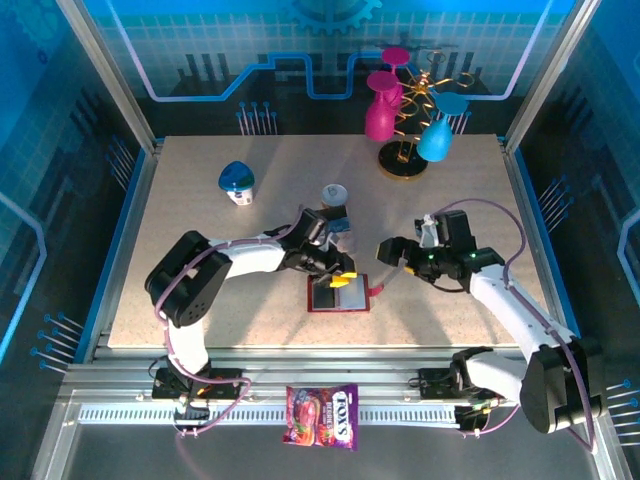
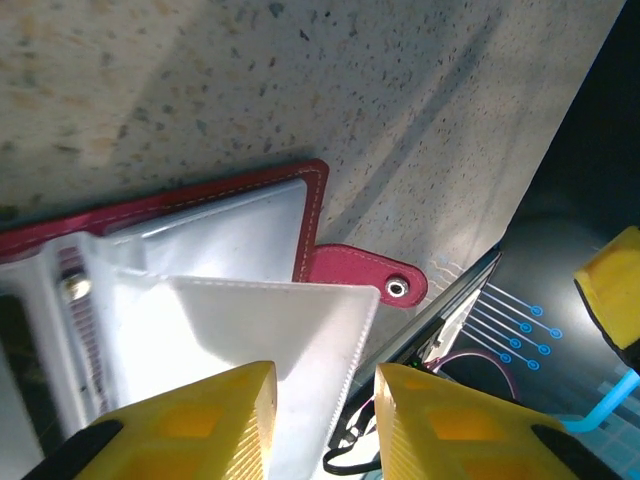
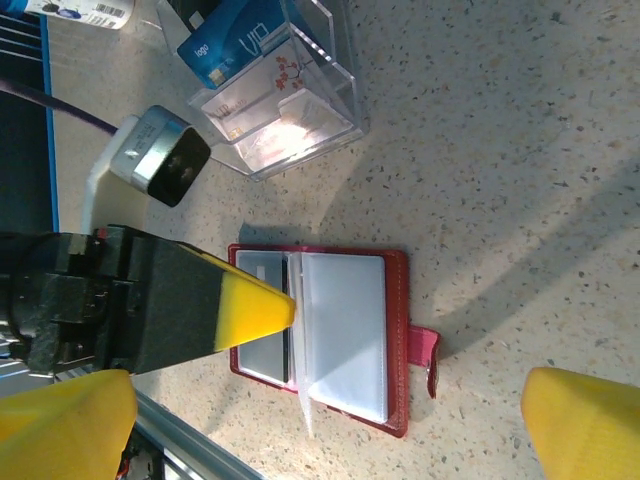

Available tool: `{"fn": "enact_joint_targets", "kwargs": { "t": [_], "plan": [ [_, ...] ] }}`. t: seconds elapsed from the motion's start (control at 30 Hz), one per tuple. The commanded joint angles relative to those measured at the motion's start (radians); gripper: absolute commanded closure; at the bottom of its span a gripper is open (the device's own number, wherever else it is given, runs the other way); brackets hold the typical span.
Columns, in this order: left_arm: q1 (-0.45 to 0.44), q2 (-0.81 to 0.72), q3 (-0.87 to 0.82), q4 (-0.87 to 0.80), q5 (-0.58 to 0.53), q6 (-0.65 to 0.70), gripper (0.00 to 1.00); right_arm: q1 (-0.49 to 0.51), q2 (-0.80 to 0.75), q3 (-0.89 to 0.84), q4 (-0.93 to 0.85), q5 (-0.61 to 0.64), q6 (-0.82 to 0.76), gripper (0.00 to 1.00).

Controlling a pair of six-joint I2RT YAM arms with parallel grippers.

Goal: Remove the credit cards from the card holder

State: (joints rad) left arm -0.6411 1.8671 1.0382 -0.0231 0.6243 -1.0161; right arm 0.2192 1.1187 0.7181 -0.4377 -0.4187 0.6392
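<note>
From above, the holder [image 1: 338, 294] is lying open mid-frame under the left gripper [image 1: 340, 280]. Left wrist: its jaws are standing part open around a clear pocket [image 2: 270, 340]. Right wrist: the right gripper [image 3: 325, 425] is gaping wide along the bottom edge, holding nothing.

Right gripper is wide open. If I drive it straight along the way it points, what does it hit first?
Probably the open card holder, on its clear pocket page, though depth is hard to judge from the wrist view.
</note>
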Motion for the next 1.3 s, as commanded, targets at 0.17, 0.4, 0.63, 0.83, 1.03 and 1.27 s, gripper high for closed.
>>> {"fn": "enact_joint_targets", "kwargs": {
  "t": [0.17,0.4,0.63,0.83,1.03,1.27],
  "plan": [
    [-0.018,0.058,0.049,-0.01,0.022,0.001,0.63,-0.012,-0.007,-0.017,-0.028,-0.05,0.001,0.07],
    [-0.009,-0.002,0.02,-0.019,-0.014,0.017,0.6,0.054,0.088,-0.026,0.053,-0.117,0.076,0.18],
    [0.025,-0.091,-0.056,-0.019,-0.045,0.019,0.61,0.18,0.208,0.003,0.159,-0.125,0.142,0.25],
    [0.077,-0.175,-0.153,-0.024,-0.065,0.02,0.63,0.26,0.326,0.035,0.249,-0.144,0.189,0.33],
    [0.115,-0.226,-0.223,-0.058,-0.079,0.043,0.72,0.318,0.436,0.083,0.292,-0.159,0.211,0.47],
    [0.133,-0.225,-0.271,-0.066,-0.084,0.062,0.82,0.369,0.532,0.13,0.313,-0.148,0.23,0.64]
  ]
}}
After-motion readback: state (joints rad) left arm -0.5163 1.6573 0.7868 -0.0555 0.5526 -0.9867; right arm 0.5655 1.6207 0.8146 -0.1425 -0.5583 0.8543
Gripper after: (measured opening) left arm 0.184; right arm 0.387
